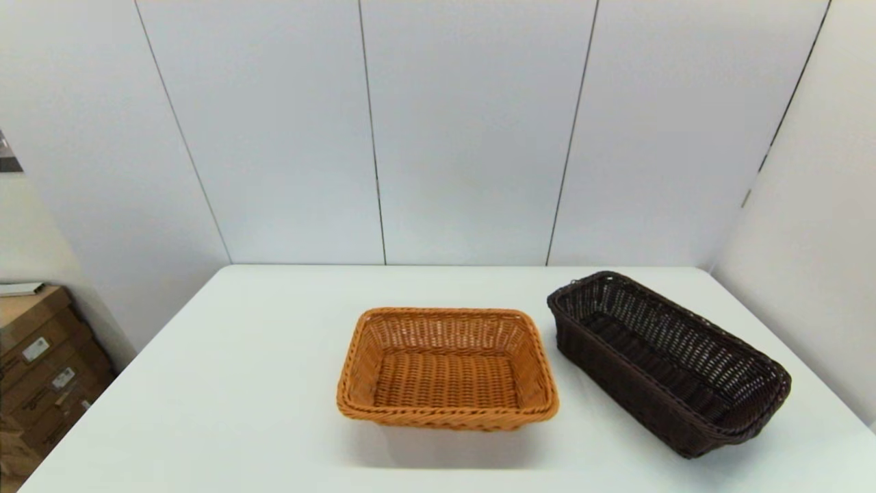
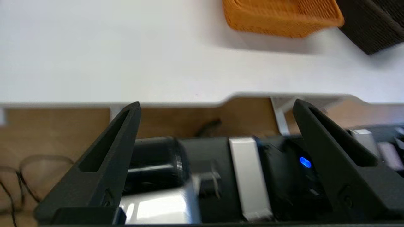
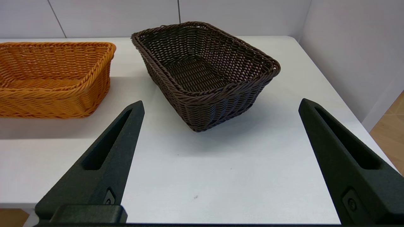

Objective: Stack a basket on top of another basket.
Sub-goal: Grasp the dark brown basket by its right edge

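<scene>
The dark brown basket (image 1: 667, 359) sits empty on the white table at the right, turned at an angle; the right wrist view shows it too (image 3: 205, 71). The orange-tan basket (image 1: 446, 368) stands empty at the table's middle, a small gap apart from it (image 3: 53, 78), and its near wall shows in the left wrist view (image 2: 281, 17). My right gripper (image 3: 221, 105) is open, held over the table's near edge in front of the dark basket, not touching it. My left gripper (image 2: 216, 105) is open, held above table height just short of the table's front edge. Neither arm shows in the head view.
White wall panels close the table at the back and along the right side (image 1: 807, 239). Cardboard boxes (image 1: 41, 363) stand on the floor to the left. The robot's own black and silver base (image 2: 246, 176) lies under the left gripper.
</scene>
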`<state>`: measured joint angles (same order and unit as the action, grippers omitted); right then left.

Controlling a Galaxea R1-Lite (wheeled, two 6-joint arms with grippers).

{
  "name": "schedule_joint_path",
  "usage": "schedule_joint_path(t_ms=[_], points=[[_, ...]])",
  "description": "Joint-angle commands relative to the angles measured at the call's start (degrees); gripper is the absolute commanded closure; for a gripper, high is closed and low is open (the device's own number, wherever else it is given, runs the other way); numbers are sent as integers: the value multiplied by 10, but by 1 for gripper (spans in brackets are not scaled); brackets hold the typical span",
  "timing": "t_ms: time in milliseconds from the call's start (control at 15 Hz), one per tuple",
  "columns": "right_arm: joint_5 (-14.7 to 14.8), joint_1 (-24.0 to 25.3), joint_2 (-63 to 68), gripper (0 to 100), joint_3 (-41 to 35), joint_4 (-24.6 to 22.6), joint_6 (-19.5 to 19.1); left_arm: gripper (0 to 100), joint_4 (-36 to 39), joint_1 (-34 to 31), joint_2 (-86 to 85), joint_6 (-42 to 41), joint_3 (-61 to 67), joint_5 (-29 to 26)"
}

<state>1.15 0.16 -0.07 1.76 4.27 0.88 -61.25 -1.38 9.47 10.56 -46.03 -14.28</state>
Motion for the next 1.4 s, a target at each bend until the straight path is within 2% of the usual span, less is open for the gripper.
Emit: schedule_joint_path(t_ms=[67,133,200,333,467,533,667,1400], points=[[0,0,0,0,0,0,0,0,236,15,-95,17,157,123],[0,0,1,0,0,0,0,0,346,15,-95,7,218,130],[0,0,0,0,0,0,0,0,418,15,-95,-15,269,141],[0,0,0,0,0,0,0,0,532,15,-95,-73,379,175],[0,0,1,0,0,0,0,0,637,15,-95,-77,450,173],[0,0,1,0,0,0,0,0,647,15,-95,-80,458,167],[0,0,1,0,0,0,0,0,609,15,-95,-80,460,164],[0,0,0,0,0,0,0,0,614,15,-95,-59,460,162]])
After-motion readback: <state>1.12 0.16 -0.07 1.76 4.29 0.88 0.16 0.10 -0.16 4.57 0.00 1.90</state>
